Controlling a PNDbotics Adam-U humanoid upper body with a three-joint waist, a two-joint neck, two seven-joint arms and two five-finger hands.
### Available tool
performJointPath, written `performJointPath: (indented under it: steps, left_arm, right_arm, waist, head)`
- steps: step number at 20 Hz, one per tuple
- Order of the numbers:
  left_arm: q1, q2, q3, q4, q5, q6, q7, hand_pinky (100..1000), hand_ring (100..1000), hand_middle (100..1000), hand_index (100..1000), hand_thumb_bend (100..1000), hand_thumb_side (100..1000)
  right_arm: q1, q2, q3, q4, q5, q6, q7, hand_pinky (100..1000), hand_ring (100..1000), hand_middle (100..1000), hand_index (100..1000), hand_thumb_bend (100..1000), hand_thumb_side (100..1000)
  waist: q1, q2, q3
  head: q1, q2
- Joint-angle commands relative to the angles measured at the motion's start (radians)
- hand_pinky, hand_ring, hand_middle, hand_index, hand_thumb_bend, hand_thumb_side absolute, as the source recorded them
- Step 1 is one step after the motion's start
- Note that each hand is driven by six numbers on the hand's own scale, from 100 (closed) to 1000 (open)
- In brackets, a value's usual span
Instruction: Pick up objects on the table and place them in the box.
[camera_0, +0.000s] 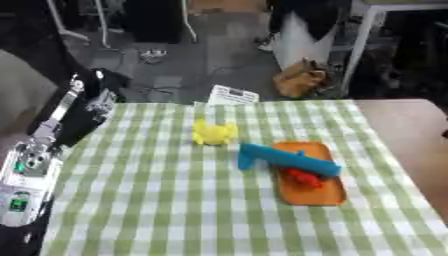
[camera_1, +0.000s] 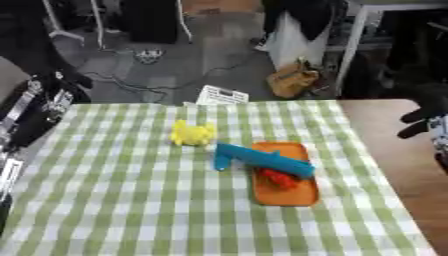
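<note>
**Toys on a checked cloth, both robot hands at the table's edges**

A table is covered with a green-and-white gingham cloth (camera_0: 175, 200), soft-looking and lying flat. To its right a strip of bare brown tabletop (camera_0: 407, 125) shows.

Near the middle sits a shallow orange tray (camera_0: 322, 192), rectangular with rounded corners and a smooth plastic look. A long blue piece (camera_0: 284, 159), blocky with a short leg bent down at its left end, lies slanted across the tray's upper part and overhangs its left rim onto the cloth. A small red lumpy object (camera_0: 303, 177) lies in the tray, just below the blue piece. A yellow toy (camera_0: 213, 133) with rounded knobs rests on the cloth, up and to the left of the tray, apart from it.

A white card (camera_0: 233, 94) with dark print, too blurred to read, lies on the floor beyond the table's far edge.

The left hand (camera_0: 99, 102), black with silver parts, hangs at the cloth's far left corner; its fingers cannot be made out. The right hand (camera_1: 420, 121) shows at the right edge over the bare tabletop, dark fingers curled, holding nothing.
</note>
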Motion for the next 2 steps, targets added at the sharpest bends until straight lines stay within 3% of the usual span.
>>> performJointPath:
  steps: [1,2]
  left_arm:
    - [-0.007,0.011,0.009,-0.02,0.007,0.0,-0.003,617,553,622,744,100,761]
    - [-0.007,0.011,0.009,-0.019,0.007,0.0,-0.004,617,553,622,744,100,759]
  right_arm:
    - [-0.011,-0.026,-0.009,-0.024,0.006,-0.001,-0.002,523,600,736,752,100,689]
    - [-0.01,-0.025,-0.009,-0.024,0.006,-0.001,-0.002,523,600,736,752,100,689]
  waist:
    - [-0.007,-0.008,0.001]
    - [-0.008,-0.008,0.001]
  head:
    - [-0.002,-0.008]
    - [-0.004,-0.008]
